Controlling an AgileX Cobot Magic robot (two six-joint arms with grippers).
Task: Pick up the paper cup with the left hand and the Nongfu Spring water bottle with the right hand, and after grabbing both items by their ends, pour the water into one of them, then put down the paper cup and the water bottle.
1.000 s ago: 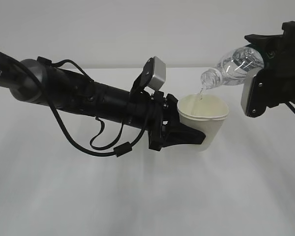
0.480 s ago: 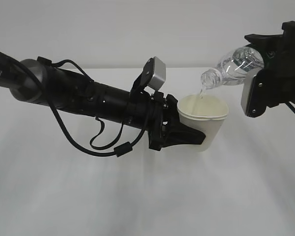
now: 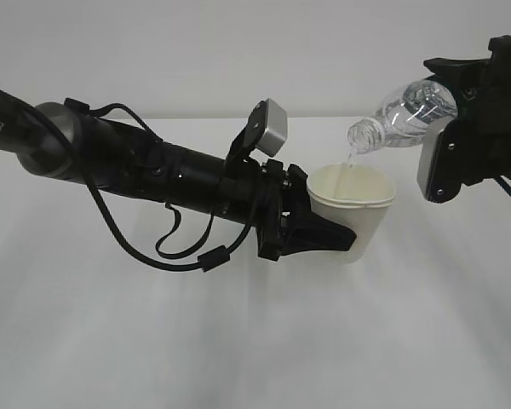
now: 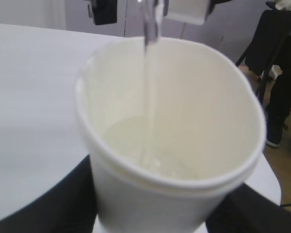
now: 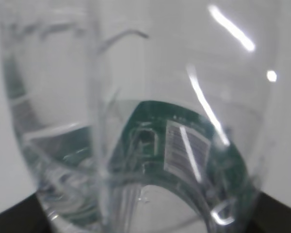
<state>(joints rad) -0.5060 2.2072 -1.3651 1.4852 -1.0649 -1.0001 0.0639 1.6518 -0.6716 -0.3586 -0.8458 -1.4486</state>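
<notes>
The white paper cup (image 3: 358, 209) is held upright above the table, with my left gripper (image 3: 347, 232) shut round its lower wall. One black finger (image 3: 322, 233) shows on the near side. In the left wrist view the cup (image 4: 174, 145) fills the frame between the two fingers (image 4: 39, 208). A thin stream of water (image 4: 148, 97) falls into a shallow pool at its bottom. The clear Nongfu Spring water bottle (image 3: 409, 109) is tilted mouth down to the left over the cup's rim. My right gripper (image 3: 450, 115) is shut on its base end. The right wrist view looks along the bottle (image 5: 145, 145) and its green label (image 5: 184, 141).
The white table (image 3: 238, 341) spreads below both arms. The left arm and its looping black cable (image 3: 179, 251) hang over the table's left half. A person's dark legs (image 4: 281, 87) stand beyond the table's far edge in the left wrist view.
</notes>
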